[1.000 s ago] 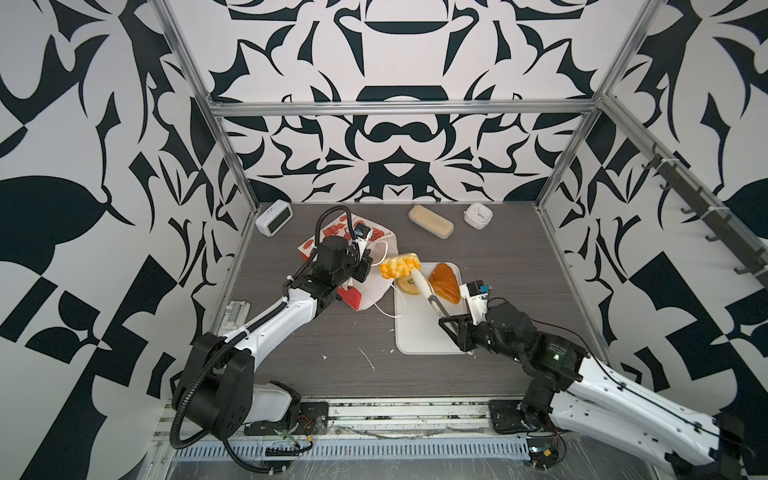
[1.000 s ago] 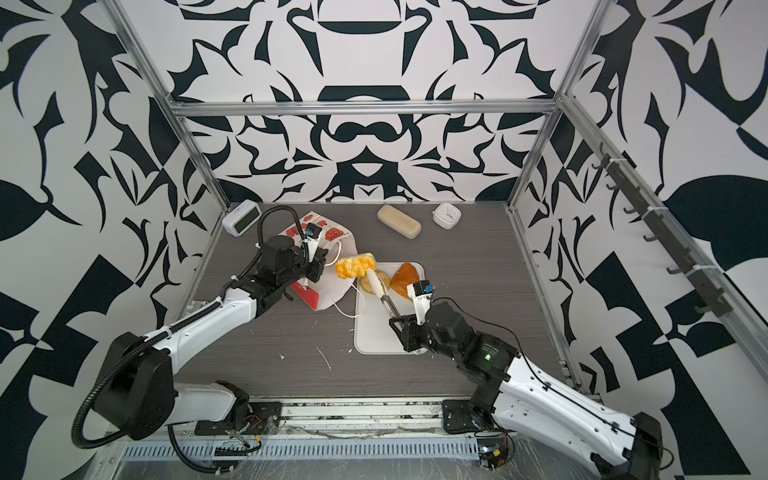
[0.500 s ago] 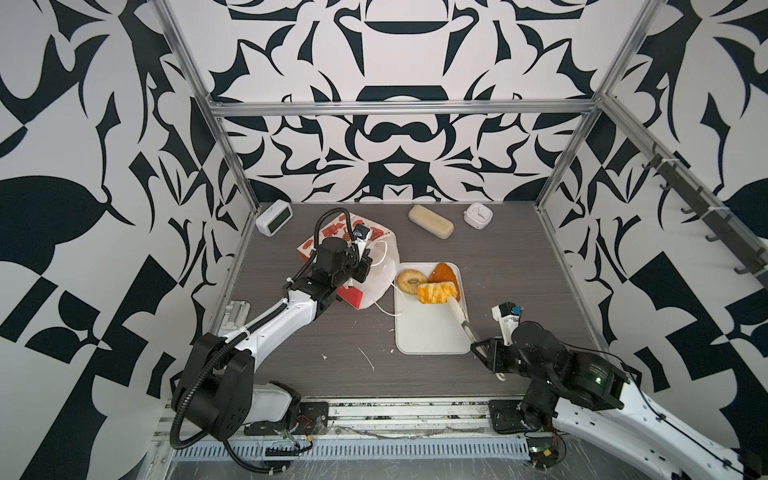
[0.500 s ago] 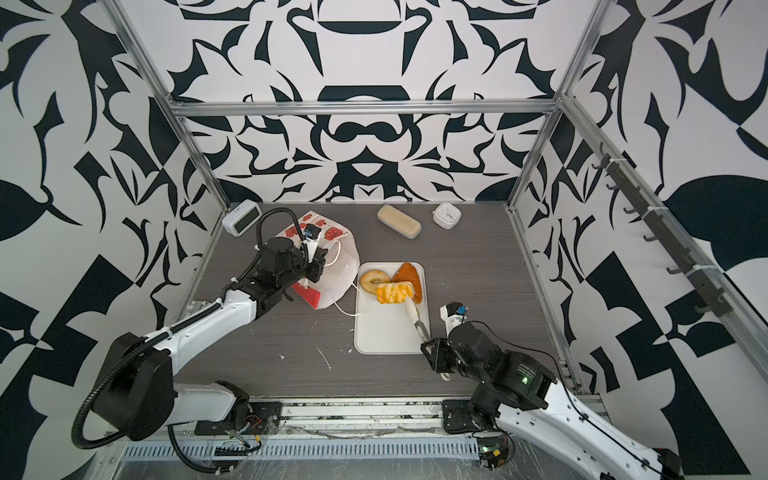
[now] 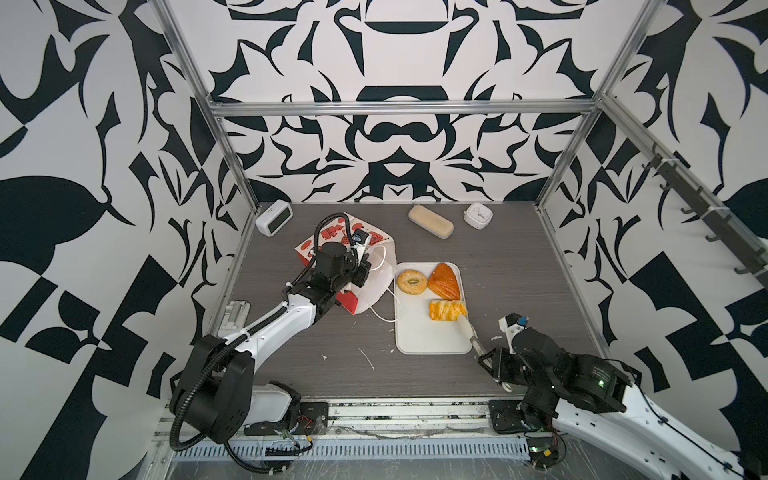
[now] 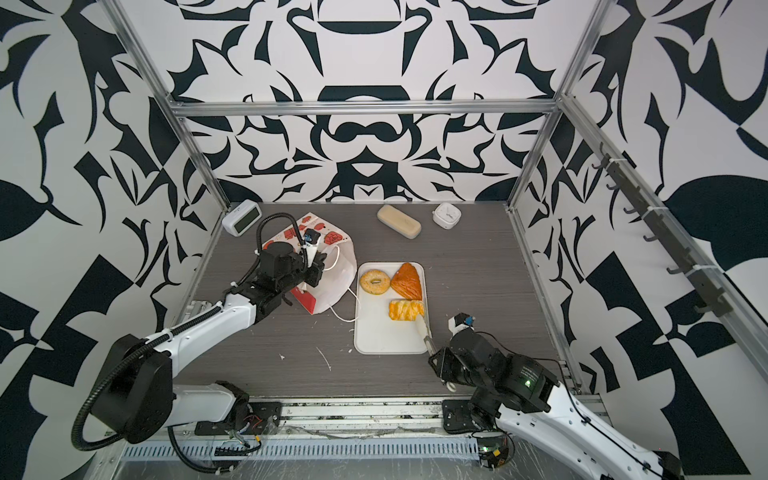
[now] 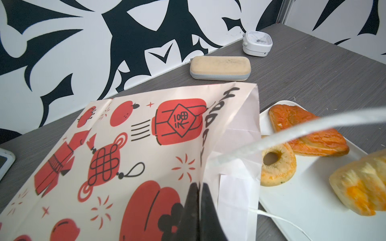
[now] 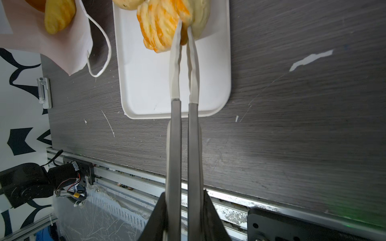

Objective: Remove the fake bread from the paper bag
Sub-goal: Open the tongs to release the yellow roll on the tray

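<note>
In the upper left of both top views, a small white rectangular digital clock [image 5: 274, 218] is sitting in the back corner of the grey wood-grain table [image 5: 519, 270].

Just right of it, the tall paper bag [image 5: 378, 286], cream with red lantern prints and a red side, is lying on its side with its white mouth facing the tray. Your left gripper [image 7: 198, 186] is pinching the bag's upper rim, jaws closed tight on the paper. In the right wrist view a yellow ridged pastry [image 8: 59, 15] is showing inside that mouth, at the upper left of the frame.

In the centre, the flat white rectangular tray [image 5: 424, 336] is lying just beside the bag, with a white cord handle [image 5: 384, 318] trailing onto its edge. A golden ring bagel [image 5: 411, 281] and a darker orange triangular puff [image 5: 445, 281] are resting side by side at the tray's far end.

Below the puff, the striped yellow-orange croissant [image 5: 446, 310] is sitting over the tray's right edge, caught between the white tips of the long metal tongs [image 5: 471, 336]. You cannot tell whether it is touching the tray.

At the lower right, your right gripper [image 8: 183, 210] is squeezing the tong handles nearly together.

Along the back wall, a pale beige oblong block [image 5: 431, 221] and a small white square clock [image 5: 478, 215] are lying well apart from the tray.
</note>
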